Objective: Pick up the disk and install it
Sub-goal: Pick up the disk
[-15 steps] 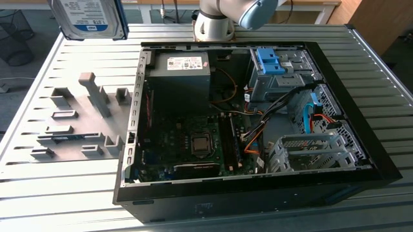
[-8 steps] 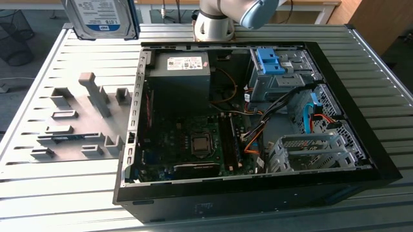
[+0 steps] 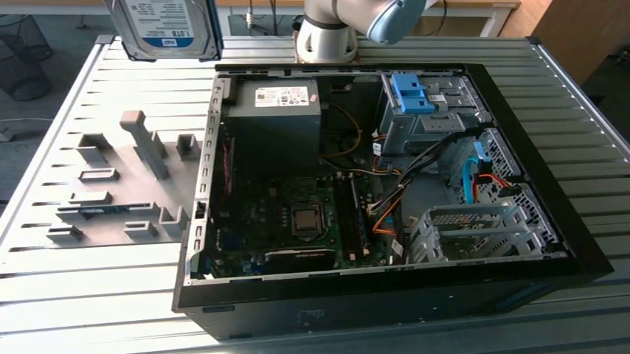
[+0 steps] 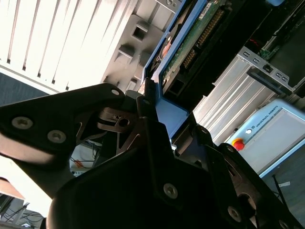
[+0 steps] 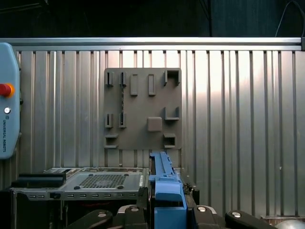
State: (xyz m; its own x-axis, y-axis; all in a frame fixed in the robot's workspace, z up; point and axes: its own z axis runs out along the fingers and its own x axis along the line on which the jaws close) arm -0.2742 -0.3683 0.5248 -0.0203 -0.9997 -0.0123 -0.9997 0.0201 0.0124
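Ribbed aluminium slats make up the grey metal table [image 3: 99,310] that carries the whole scene in the exterior view. An open black computer case [image 3: 551,243] takes up the centre and right of that frame. A flat grey fixture plate with raised blocks [image 3: 118,199] sits at the left, well apart from the case opening.

The disk [image 3: 162,26], a flat silver hard drive with a white-and-blue label and blue plastic rails, hangs in the air at the upper left of the exterior frame. It is clear of the table and above the fixture plate's far end. In the second wrist view the black gripper [image 4: 164,112] has its fingers [image 4: 145,107] pressed onto one blue-railed edge of the disk, pinching it, with the green circuit-board side showing.

By this, the pick-up looks done and the carry is in hand; installation has not begun. Inside the case, a silver perforated drive cage [image 3: 473,232] lies at the lower right and a bay with a blue plastic latch [image 3: 409,92] sits at the upper right, beside the large grey power-supply box [image 3: 276,110]. Which of them takes the disk cannot be told. Seating it would likely call for lining the blue rails squarely with the bay's guides and keeping clear of the orange and black cables [image 3: 389,214] nearby.
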